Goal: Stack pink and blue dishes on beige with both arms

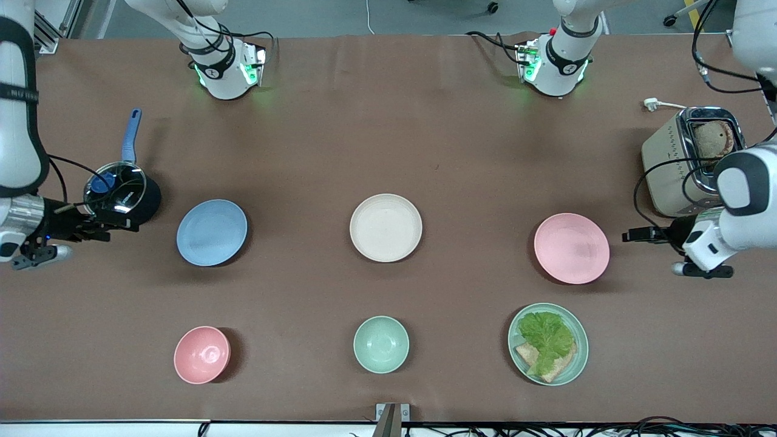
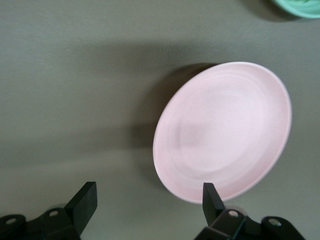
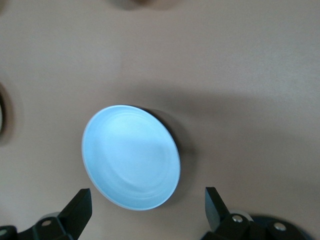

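Right gripper [image 1: 115,226] hangs with its fingers spread wide and empty at the right arm's end of the table, at about 9 o'clock from the blue plate [image 1: 212,232], over a black pot [image 1: 136,200] with a glass lid and blue handle; the white lettering on that pot is too small to read. In the right wrist view the two fingertips [image 3: 80,206] stand well apart with the blue plate [image 3: 131,156] between and ahead of them, untouched. At 6 o'clock from the blue plate sits an empty pink bowl [image 1: 202,354]. Mid-table lies the beige plate [image 1: 386,227], empty, with an empty mint bowl [image 1: 381,344] at its 6 o'clock. The pink plate [image 1: 572,247] lies at the beige plate's 3 o'clock, bare; at its 6 o'clock a mint plate [image 1: 576,358] holds bread under a lettuce leaf. Left gripper [image 1: 631,235] hovers released at the pink plate's 3 o'clock, beside a toaster [image 1: 665,164] holding a slice of bread; its wrist view shows spread fingertips [image 2: 85,200] just short of the pink plate [image 2: 223,131].
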You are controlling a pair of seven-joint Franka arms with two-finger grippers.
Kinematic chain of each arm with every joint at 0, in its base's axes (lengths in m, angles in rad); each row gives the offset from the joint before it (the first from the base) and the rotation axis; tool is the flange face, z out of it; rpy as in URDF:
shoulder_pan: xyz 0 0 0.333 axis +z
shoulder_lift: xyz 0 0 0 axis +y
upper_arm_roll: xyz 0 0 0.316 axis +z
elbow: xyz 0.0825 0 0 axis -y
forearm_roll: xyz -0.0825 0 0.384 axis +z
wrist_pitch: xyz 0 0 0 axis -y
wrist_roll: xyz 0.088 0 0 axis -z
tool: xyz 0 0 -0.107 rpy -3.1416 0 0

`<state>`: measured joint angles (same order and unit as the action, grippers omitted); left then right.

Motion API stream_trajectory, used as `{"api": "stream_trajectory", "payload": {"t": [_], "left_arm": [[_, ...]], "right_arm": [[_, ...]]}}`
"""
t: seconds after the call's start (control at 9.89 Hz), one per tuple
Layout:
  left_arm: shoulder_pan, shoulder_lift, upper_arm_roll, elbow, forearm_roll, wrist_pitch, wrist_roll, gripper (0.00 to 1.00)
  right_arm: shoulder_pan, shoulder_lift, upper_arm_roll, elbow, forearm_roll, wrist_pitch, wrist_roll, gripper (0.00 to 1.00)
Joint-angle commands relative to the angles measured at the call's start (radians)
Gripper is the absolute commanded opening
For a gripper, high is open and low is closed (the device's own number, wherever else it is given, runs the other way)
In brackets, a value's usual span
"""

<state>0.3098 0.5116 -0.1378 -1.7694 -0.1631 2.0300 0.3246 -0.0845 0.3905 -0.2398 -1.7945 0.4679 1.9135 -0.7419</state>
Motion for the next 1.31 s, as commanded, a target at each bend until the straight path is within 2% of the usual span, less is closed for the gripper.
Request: {"api": "stream_trajectory", "payload": {"t": [0.0, 0.1, 0.3, 0.51, 0.81, 1.01, 1.11, 1.21], "left_arm": [[0.002, 0.085, -0.009, -0.001, -0.016, 0.062, 0.062, 0.73], [0.003, 0.103, -0.008, -0.001, -0.016, 0.082, 0.079, 0.66], [0.009, 0.131, -0.009, -0.001, -0.016, 0.101, 0.094, 0.54], [0.009, 0.140, -0.009, -0.001, -0.016, 0.101, 0.103, 0.42], [0.008, 0.146, -0.013, -0.001, -0.016, 0.101, 0.105, 0.22], [0.006, 0.140, -0.013, -0.001, -0.016, 0.101, 0.108, 0.10], [0.002, 0.134, -0.013, -0.001, -0.016, 0.093, 0.111, 0.01], [0.000, 0.117, -0.020, -0.001, -0.016, 0.085, 0.111, 0.00]], "right_arm": [[-0.006, 0.060, -0.015, -0.078, 0.101, 0.088, -0.181, 1.00], [-0.006, 0.082, -0.015, -0.110, 0.125, 0.140, -0.209, 1.00], [0.003, 0.122, -0.013, -0.172, 0.248, 0.211, -0.296, 0.99], [0.011, 0.151, -0.012, -0.190, 0.314, 0.216, -0.326, 0.89], [0.020, 0.154, -0.009, -0.217, 0.353, 0.208, -0.326, 0.64], [0.022, 0.154, -0.009, -0.218, 0.354, 0.205, -0.324, 0.53], [0.020, 0.154, -0.007, -0.223, 0.354, 0.203, -0.323, 0.43], [0.020, 0.154, -0.007, -0.226, 0.354, 0.202, -0.320, 0.18]]}}
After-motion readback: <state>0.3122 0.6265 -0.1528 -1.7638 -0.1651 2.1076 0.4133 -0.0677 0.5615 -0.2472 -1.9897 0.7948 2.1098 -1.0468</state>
